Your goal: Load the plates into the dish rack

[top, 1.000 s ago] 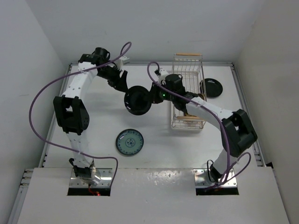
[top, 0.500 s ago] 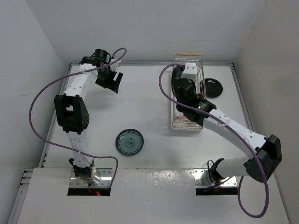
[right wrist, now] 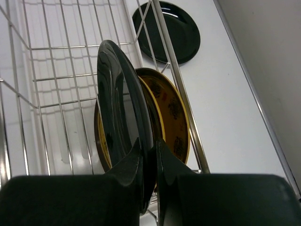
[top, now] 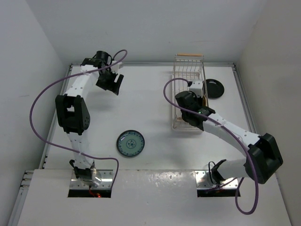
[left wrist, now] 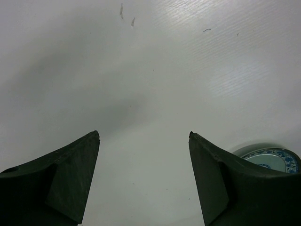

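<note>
Overhead view of a white table (top: 141,94) with two robot arms. The right gripper (right wrist: 148,143) is clamped on the edge of a glossy black plate (right wrist: 120,103), holding it upright inside the white wire dish rack (top: 189,55), right beside a mustard-yellow plate (right wrist: 171,113) standing in the rack (whether the two touch is unclear). A second black plate (top: 214,88) lies flat on the table just right of the rack. A teal patterned plate (top: 130,143) lies flat near the table's front. The left gripper (left wrist: 143,134) hovers over the far-left table, jaws spread wide, holding nothing.
</note>
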`<control>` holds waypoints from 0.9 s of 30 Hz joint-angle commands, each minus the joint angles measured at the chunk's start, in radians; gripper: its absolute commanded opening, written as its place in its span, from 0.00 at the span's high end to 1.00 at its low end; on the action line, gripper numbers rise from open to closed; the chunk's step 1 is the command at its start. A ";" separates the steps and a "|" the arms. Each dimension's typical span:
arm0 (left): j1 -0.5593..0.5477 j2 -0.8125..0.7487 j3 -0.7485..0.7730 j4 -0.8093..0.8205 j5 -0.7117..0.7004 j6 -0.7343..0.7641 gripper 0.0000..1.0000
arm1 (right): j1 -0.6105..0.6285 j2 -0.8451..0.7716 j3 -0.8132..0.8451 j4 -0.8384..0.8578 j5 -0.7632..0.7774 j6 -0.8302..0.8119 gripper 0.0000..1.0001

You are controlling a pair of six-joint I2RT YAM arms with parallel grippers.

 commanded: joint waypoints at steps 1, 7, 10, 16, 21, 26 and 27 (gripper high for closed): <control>0.005 -0.008 -0.008 0.012 -0.002 -0.010 0.19 | -0.024 -0.018 -0.007 0.052 -0.043 0.013 1.00; 0.005 -0.008 -0.008 0.012 -0.002 -0.010 0.19 | -0.035 0.011 -0.016 0.035 -0.090 0.038 1.00; 0.005 -0.008 -0.017 0.012 -0.002 -0.001 0.19 | -0.036 0.012 -0.005 0.024 -0.093 0.056 1.00; 0.005 -0.008 -0.017 0.012 -0.002 -0.001 0.19 | 0.017 -0.014 0.039 0.033 0.052 -0.020 1.00; 0.005 -0.008 -0.017 0.012 -0.002 -0.001 0.19 | 0.048 -0.017 0.076 0.076 0.089 -0.082 1.00; 0.005 -0.008 -0.017 0.012 -0.011 -0.001 0.19 | 0.048 0.021 0.074 0.015 0.063 -0.015 1.00; 0.005 -0.008 -0.017 0.012 -0.011 -0.001 0.19 | 0.048 0.021 0.079 0.007 0.069 -0.005 1.00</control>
